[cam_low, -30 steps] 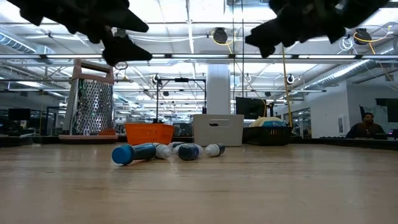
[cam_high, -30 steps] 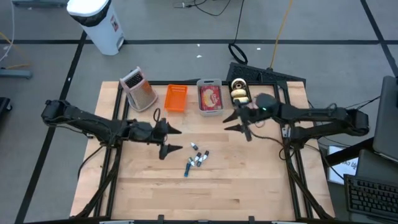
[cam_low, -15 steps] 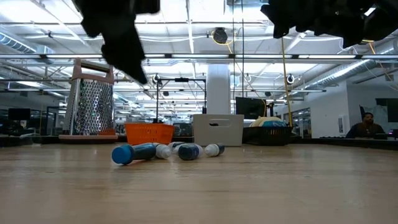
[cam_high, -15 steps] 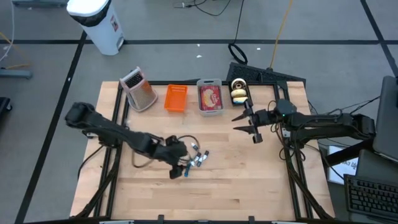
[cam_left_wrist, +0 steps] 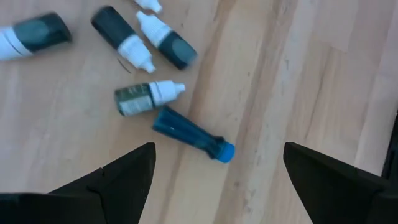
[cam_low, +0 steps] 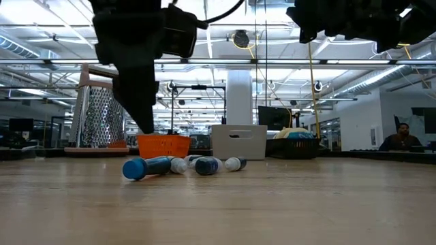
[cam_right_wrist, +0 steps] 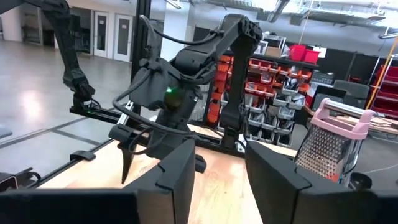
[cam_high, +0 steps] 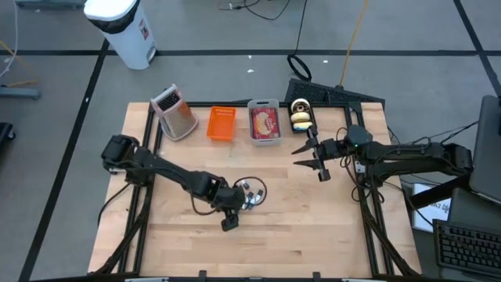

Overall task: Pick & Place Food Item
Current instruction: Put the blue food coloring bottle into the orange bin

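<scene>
Hovering wide open, left end effector [cam_left_wrist: 214,171] holds nothing.

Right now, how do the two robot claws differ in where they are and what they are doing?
The left gripper is low over the heap of small bottles at mid-table, jaws wide open above the blue bottle. The right gripper hangs off toward the table's right side, near the grey bin, with nothing beneath it and jaws spread less wide. Both are dark, two-fingered and hold nothing.

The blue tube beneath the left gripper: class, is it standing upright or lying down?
Lying down: the blue tube rests lengthwise on the table, its cap sideways, below the open left gripper.
</scene>
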Controlling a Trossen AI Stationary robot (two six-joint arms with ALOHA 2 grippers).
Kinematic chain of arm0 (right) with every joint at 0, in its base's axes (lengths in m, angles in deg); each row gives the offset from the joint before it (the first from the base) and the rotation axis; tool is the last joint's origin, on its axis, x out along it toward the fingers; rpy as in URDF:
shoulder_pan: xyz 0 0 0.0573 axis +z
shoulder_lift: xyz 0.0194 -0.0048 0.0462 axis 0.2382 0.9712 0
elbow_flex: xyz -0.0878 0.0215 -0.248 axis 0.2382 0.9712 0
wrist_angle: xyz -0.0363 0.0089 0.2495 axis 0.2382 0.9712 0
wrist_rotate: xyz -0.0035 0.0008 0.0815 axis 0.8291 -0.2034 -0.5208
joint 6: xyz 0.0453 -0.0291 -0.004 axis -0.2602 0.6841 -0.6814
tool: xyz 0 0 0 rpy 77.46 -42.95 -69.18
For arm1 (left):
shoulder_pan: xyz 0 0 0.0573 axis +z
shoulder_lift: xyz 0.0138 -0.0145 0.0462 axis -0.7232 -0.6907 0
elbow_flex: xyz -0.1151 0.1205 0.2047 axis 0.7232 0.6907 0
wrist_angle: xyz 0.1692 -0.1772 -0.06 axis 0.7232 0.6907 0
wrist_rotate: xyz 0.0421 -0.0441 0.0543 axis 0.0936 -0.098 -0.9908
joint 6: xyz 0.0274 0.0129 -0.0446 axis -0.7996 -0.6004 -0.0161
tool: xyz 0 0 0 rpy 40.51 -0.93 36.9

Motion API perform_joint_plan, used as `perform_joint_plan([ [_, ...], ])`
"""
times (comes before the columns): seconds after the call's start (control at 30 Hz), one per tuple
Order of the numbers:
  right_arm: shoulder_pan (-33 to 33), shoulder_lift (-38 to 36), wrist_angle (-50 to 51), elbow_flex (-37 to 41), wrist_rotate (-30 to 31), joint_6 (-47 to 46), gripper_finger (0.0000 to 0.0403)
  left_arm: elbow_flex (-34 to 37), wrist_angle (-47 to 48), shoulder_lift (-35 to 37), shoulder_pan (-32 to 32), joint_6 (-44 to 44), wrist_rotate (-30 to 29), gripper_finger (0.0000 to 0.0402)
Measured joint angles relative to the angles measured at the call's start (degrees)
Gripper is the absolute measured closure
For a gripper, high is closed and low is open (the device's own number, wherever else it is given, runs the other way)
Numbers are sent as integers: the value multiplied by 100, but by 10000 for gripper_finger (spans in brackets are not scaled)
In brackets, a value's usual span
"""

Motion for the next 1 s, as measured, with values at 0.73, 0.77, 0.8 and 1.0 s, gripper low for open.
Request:
perform_joint_plan([
  [0.73, -2, 0, -65, 0, 316, -2, 273, 39, -33, -312, -424, -2630, -1087, 46],
  [0.77, -2, 0, -70, -2, 325, -2, 273, 39, -61, -371, -496, -2667, -1134, 46],
  [0.8, -2, 1, -63, -2, 323, -2, 273, 39, -88, -429, -568, -2711, -1175, 46],
  [1.0, 43, 4, 51, 0, 705, -225, 273, 42, -308, -505, -839, -2748, -1686, 46],
])
